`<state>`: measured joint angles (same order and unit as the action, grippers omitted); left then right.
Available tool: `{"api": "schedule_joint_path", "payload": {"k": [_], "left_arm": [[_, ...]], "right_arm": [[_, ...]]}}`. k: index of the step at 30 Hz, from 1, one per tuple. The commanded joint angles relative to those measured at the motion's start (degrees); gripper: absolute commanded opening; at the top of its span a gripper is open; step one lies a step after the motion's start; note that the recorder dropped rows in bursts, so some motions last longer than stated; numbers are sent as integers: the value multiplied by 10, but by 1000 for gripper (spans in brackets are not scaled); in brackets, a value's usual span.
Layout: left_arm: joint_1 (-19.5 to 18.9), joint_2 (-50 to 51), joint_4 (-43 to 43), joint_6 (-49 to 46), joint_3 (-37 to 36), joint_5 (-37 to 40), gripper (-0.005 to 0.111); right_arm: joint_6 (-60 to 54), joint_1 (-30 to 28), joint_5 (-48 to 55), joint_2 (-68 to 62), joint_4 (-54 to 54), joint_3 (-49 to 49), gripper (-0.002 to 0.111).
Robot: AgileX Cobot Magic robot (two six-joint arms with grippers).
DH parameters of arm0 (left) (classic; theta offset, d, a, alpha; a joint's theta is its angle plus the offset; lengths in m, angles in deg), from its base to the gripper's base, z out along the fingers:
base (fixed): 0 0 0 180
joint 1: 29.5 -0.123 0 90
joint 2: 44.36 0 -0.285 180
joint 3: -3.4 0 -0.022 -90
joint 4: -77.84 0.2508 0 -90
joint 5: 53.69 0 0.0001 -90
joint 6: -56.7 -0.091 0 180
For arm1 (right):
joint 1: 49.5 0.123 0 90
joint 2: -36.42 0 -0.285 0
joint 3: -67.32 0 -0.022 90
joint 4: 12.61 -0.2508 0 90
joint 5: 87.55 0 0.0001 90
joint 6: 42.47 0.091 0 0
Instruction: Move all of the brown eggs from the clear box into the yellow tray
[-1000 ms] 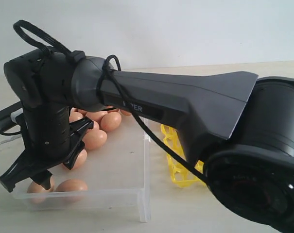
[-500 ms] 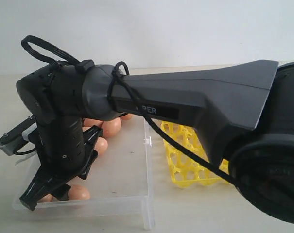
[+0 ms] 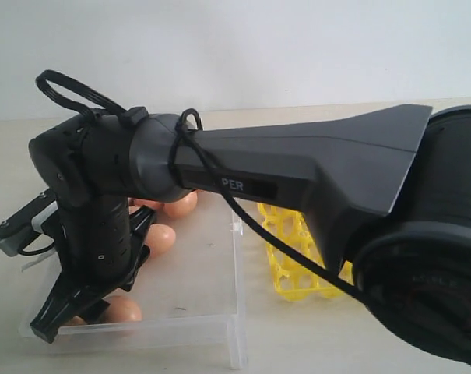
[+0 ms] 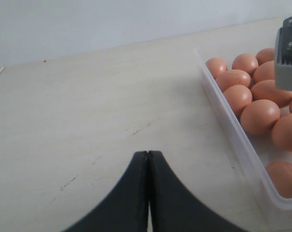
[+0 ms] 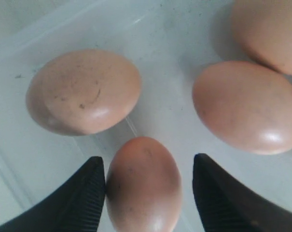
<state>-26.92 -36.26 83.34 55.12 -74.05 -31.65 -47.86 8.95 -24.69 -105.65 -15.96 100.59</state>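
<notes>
Right gripper (image 5: 146, 162) lowered, spread wide, brown egg (image 5: 143, 191) between, lengthwise along jaws

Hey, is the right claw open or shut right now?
Open: the right claw straddles a smooth orange-brown oval egg, black fingers spread, a gap showing beside one finger.

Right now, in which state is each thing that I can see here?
Right end effector, open, one finger on each side of one egg.
Left end effector, shut, holding nothing, over the bare table.
Brown eggs, lying in the clear box, none gripped.
Clear box, without lid, partly filled.
Yellow tray, visible cells empty; the rest hidden by the arm.
</notes>
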Motion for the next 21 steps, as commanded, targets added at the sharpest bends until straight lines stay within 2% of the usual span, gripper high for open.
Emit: {"api": "schedule_joint_path", "payload": {"k": [1,16,19,21], "left_arm": [[3,-3,-1,3,2,-4,0],[3,-3,-1,3,2,-4,0],[3,-3,-1,3,2,-4,0],[3,-3,-1,3,2,-4,0]], "right_arm": [[-6,2,-9,-9,-23,-4,54],[10,-9,-18,-42,-37,-4,53],[10,-9,-25,-46,-31,-4,43],[9,-10,-36,-45,-30,-4,25]]}}
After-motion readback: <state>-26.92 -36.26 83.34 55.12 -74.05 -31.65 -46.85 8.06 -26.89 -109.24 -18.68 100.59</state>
